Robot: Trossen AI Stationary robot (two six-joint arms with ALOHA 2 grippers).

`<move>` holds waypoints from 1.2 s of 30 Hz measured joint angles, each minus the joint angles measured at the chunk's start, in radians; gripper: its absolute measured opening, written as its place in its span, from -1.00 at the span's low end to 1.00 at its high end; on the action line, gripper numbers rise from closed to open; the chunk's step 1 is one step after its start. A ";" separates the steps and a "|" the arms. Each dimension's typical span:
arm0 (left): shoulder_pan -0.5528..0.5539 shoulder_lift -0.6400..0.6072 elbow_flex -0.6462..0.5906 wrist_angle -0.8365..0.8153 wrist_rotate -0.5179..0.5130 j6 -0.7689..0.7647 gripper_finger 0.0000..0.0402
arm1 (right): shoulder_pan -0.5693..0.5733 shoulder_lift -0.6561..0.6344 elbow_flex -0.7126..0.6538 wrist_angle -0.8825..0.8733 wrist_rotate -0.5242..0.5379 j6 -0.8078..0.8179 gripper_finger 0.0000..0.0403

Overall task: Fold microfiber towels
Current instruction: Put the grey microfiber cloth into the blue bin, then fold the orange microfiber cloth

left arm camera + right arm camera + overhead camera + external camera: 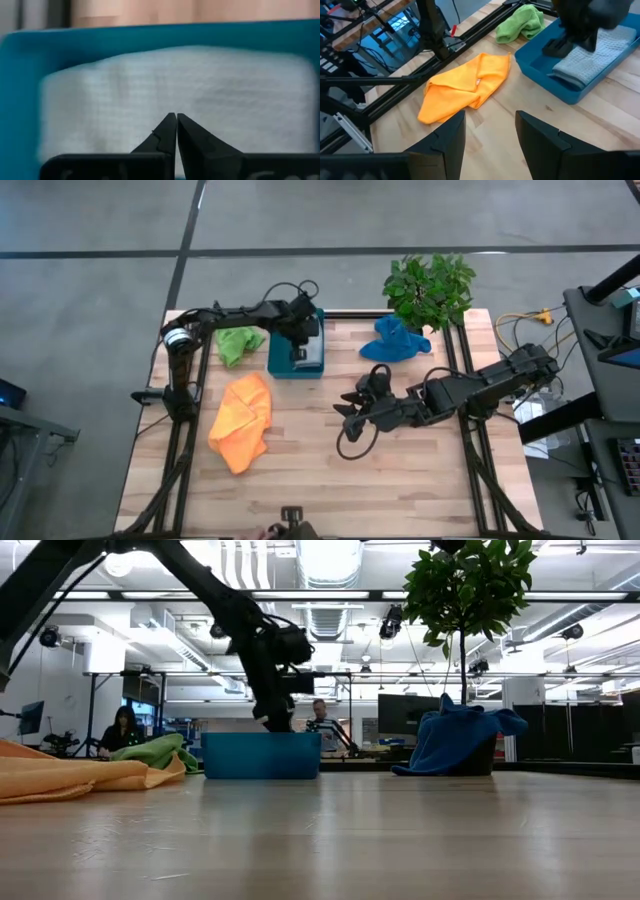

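We find the grey towel (600, 55) folded flat inside the teal tray (281, 366), with the left gripper (176, 120) pressed shut above it, holding nothing. We judge this towel stowed; next comes the orange towel (243, 421) beside the tray, which the half-open, empty right gripper (352, 402) faces.

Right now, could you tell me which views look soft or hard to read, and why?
Left wrist view: the folded grey microfiber towel and the rigid teal plastic tray are blurred, by the left hand's motion. Low view: bright ceiling lights silhouette the left arm; the wooden table foreground is soft. High view: evenly lit.
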 joint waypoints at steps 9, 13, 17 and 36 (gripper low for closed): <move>0.080 -0.027 0.000 0.081 -0.116 0.026 -1.00 | 0.005 0.000 0.000 -0.001 -0.001 0.006 -0.17; 0.106 -0.016 0.000 0.108 -0.158 0.026 -1.00 | 0.005 0.000 0.000 -0.001 -0.001 0.002 -0.17; 0.111 0.010 -0.002 0.107 -0.172 0.026 -1.00 | 0.005 0.000 0.000 -0.001 -0.001 -0.001 -0.17; 0.094 -0.208 0.004 -0.044 -0.253 -0.007 -1.00 | 0.005 0.001 0.000 -0.006 0.002 -0.119 -0.17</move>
